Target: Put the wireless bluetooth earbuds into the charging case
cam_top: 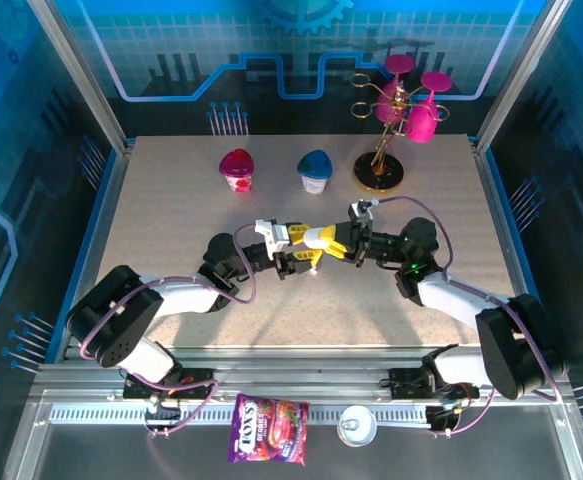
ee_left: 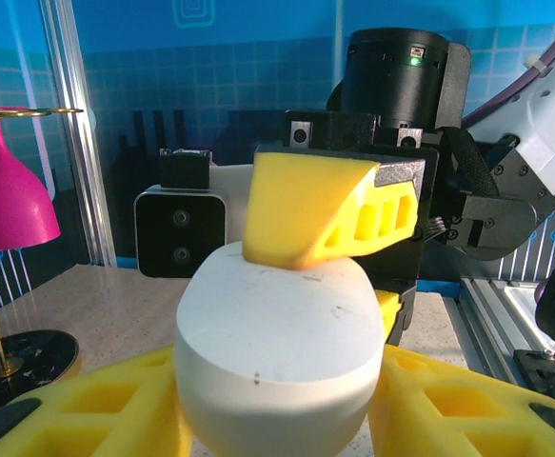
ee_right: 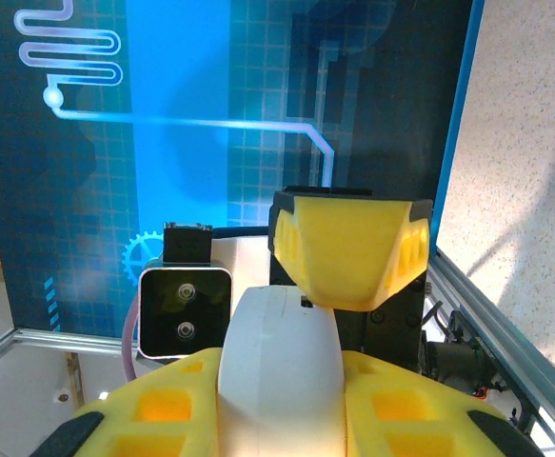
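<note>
The white pebble-shaped charging case hangs above the middle of the table, held by my right gripper. My left gripper is part open around its narrow sides, and the case bulges between my yellow fingers. My right gripper is shut on its broad sides. In the right wrist view the case stands on edge with its lid seam showing and the lid closed. Each gripper's finger crosses over the case in the other's view. A tiny white bit sits just under the grippers, too small to tell whether it is an earbud.
At the back of the table stand a red-lidded cup, a blue-lidded cup and a gold stand hung with pink glasses. A candy bag and a small round white object lie on the front rail.
</note>
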{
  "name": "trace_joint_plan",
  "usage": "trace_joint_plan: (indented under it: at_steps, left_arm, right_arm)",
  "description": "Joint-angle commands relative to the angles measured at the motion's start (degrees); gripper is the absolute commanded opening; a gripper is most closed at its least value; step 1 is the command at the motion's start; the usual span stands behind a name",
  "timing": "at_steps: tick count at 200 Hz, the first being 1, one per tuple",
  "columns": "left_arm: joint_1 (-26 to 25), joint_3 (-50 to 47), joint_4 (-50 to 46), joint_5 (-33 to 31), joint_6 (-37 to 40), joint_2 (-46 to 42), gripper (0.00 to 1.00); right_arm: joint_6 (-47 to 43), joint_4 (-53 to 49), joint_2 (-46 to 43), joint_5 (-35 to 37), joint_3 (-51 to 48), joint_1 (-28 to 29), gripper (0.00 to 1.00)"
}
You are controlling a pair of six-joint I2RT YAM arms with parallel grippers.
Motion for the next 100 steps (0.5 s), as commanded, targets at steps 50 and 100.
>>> trace_joint_plan:
  at_steps: [50,100]
  left_arm:
    - [-0.6,2.2,3.6,3.8,0.0,0.5,0.45]
    - [-0.6,2.1,3.7,3.6,0.4,1.1,0.53]
  right_arm:
    - [0.4,1.2,1.3,2.3,-0.1,0.6,0.16]
    - [2.1,3.4,1.9,2.3,0.4,0.6,0.16]
